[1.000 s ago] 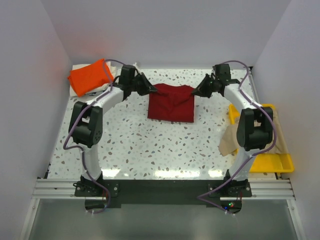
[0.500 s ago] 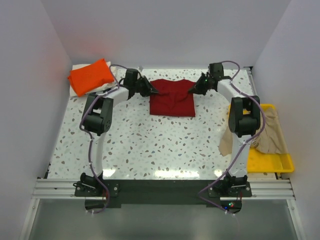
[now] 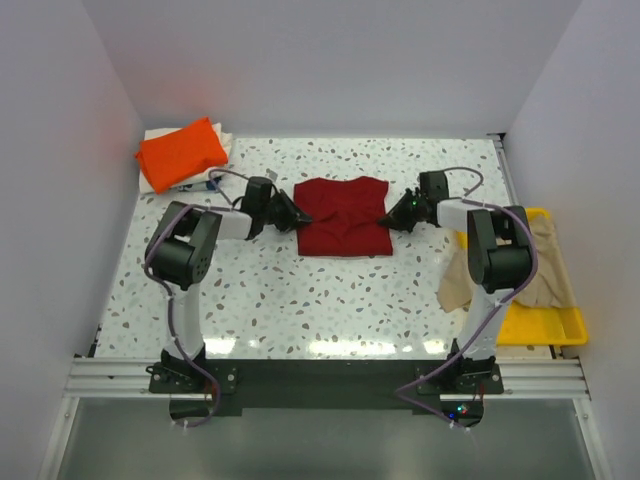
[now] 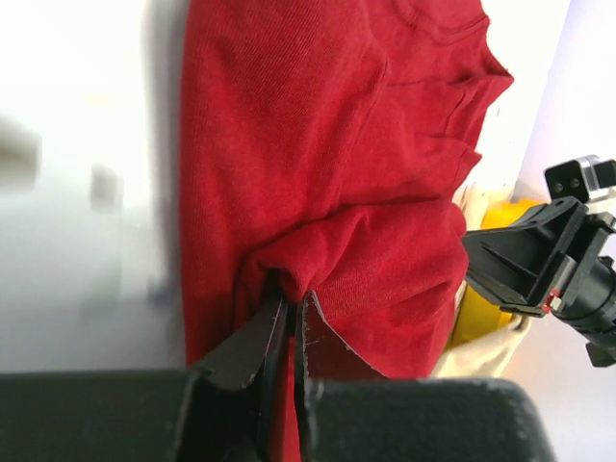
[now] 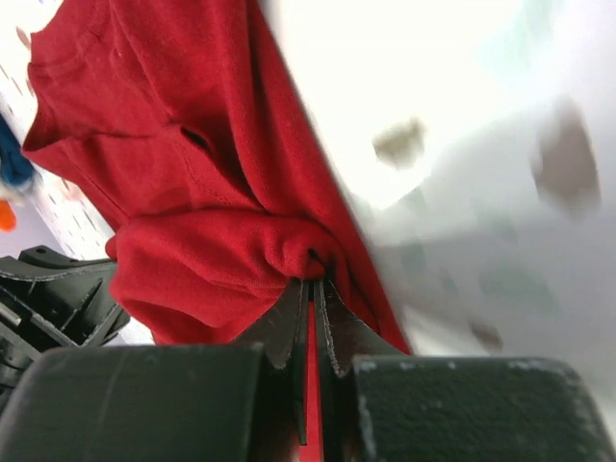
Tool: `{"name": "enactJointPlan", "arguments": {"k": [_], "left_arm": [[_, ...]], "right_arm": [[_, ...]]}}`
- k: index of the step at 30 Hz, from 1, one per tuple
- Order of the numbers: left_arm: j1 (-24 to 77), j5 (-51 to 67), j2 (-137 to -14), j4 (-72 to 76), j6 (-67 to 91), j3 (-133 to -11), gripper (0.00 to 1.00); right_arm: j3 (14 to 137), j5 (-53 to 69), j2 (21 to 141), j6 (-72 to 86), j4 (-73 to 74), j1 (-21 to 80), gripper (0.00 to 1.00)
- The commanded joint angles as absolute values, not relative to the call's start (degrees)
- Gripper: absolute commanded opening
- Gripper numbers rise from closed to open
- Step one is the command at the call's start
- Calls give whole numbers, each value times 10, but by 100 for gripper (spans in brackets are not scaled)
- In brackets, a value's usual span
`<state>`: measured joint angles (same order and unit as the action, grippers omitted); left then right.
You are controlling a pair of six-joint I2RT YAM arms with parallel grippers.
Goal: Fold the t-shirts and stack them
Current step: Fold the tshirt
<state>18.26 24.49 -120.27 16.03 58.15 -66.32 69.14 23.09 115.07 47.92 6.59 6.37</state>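
The speckled white table (image 3: 330,290) is carrying everything. The dark red cloth t-shirt (image 3: 343,215) is lying near its middle, toward the far side, with the collar away from me, and it is already narrowed into a rough rectangle. I am judging that I am partway through folding this one, since both arms are reaching in low at its two side edges. The next move is probably calling for lifting both edges together and carrying them across evenly, without letting the cloth bunch or slide.

Off to my right, the yellow plastic tray (image 3: 540,325) is sitting at the table's edge with the beige-tan shirt (image 3: 548,270) spilling over it, unfolded. In the far left corner the bright orange shirt (image 3: 180,152) is resting folded on what looks like the whitish shirt (image 3: 224,138).

My left fingers (image 4: 241,345) are nearly closed, pinching a gathered fold of the red shirt's left edge between them. My right fingers (image 5: 277,332) are pressing fully together on a bunched fold of the opposite edge, and the cloth is bulging just beyond the tips.
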Motion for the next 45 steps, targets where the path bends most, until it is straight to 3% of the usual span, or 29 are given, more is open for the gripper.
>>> {"name": "enactJointPlan", "arguments": {"k": [1, 10, 14, 19, 28, 45], "left_arm": [[206, 204, -1142, 156, 591, -554, 0], [286, 166, -913, 156, 600, -324, 0], [297, 166, -807, 101, 595, -273, 0], [297, 150, -698, -46, 565, -292, 0], [297, 147, -626, -124, 555, -345, 0], [296, 165, -636, -147, 568, -397, 0]], "right_arm": [[571, 199, 1079, 482, 46, 68, 0], [346, 224, 845, 458, 68, 71, 0], [328, 204, 662, 429, 169, 71, 0], [380, 185, 544, 397, 305, 71, 0], [466, 183, 523, 372, 362, 72, 0], [561, 183, 600, 368, 341, 71, 0]]}}
